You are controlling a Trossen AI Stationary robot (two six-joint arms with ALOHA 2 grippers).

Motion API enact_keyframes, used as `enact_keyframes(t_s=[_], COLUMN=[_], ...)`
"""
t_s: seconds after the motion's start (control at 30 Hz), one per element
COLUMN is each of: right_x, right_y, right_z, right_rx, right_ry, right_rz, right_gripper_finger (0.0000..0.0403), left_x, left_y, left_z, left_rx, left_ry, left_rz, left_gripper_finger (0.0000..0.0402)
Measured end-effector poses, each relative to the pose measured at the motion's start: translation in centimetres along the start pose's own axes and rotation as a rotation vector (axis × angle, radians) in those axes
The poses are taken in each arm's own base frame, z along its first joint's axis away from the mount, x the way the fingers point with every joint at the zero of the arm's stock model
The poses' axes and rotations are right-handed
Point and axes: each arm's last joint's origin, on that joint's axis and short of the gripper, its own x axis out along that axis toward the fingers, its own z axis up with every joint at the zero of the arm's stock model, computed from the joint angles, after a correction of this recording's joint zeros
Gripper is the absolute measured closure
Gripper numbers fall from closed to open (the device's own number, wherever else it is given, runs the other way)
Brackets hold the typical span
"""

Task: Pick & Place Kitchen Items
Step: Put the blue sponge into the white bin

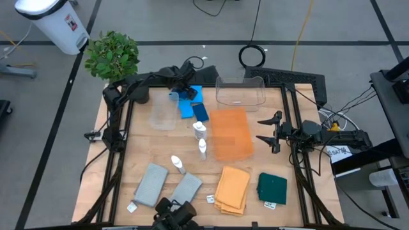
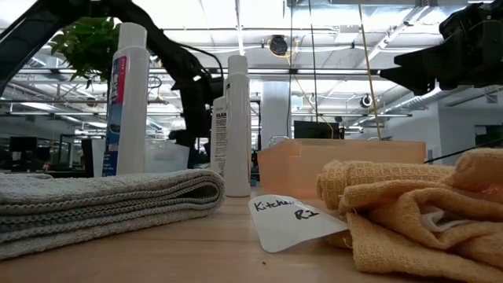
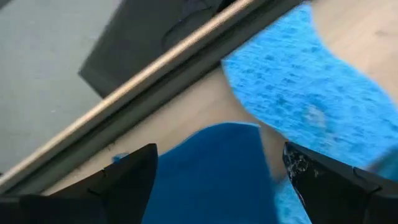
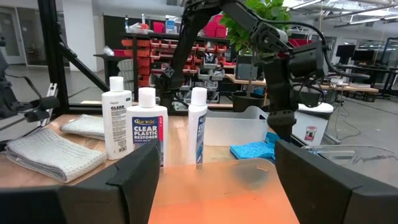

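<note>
Hovering spread left gripper (image 3: 217, 180) over flat blue sponges (image 1: 192, 102), right gripper (image 1: 271, 131) spread.

Blue sponges (image 1: 192, 102), white bottles (image 1: 200, 133), folded cloths (image 1: 232, 187) lie apart.

left gripper (image 1: 183, 91) lowered, jaws wide, right gripper (image 1: 271, 131) jaws wide

Blue sponges (image 3: 311, 106) blurred (wrist view), tag (image 2: 295, 220) text cut off
</note>
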Motion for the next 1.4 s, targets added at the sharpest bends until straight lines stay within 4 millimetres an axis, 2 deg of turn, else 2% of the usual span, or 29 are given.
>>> enact_keyframes(t_s=[0.3, 0.53, 0.63, 0.9, 1.07, 1.2, 1.3, 1.4], right_x=[0.0, 0.0, 0.0, 0.0, 0.0, 0.0, 0.0, 0.0], right_y=[0.0, 0.0, 0.0, 0.0, 0.0, 0.0, 0.0, 0.0], right_z=[0.0, 0.0, 0.0, 0.0, 0.0, 0.0, 0.0, 0.0], right_rx=[0.000, 0.000, 0.000, 0.000, 0.000, 0.000, 0.000, 0.000], right_ry=[0.001, 0.001, 0.001, 0.001, 0.001, 0.000, 0.001, 0.000], right_rz=[0.000, 0.000, 0.000, -0.001, -0.001, 0.000, 0.000, 0.000], right_gripper_finger=[0.0124, 0.0124, 0.0124, 0.0124, 0.0124, 0.0124, 0.0124, 0.0124], left_x=[2.0, 2.4, 2.5, 2.8, 2.7, 2.7, 2.1, 0.6], left_y=[-0.7, -0.9, -0.9, -1.0, -1.1, -1.2, -1.2, -1.5], left_z=[-0.7, -0.6, -0.6, -1.1, -1.1, -1.1, -1.0, -0.8], left_rx=[0.004, -0.012, -0.023, -0.044, -0.040, -0.018, -0.001, 0.025], left_ry=[0.044, 0.038, 0.041, 0.072, 0.079, 0.079, 0.066, 0.037], left_rz=[0.051, 0.059, 0.058, 0.062, 0.045, 0.036, 0.031, 0.015], left_gripper_finger=[0.0053, 0.0063, 0.0103, 0.0267, 0.0346, 0.0389, 0.0390, 0.0392])
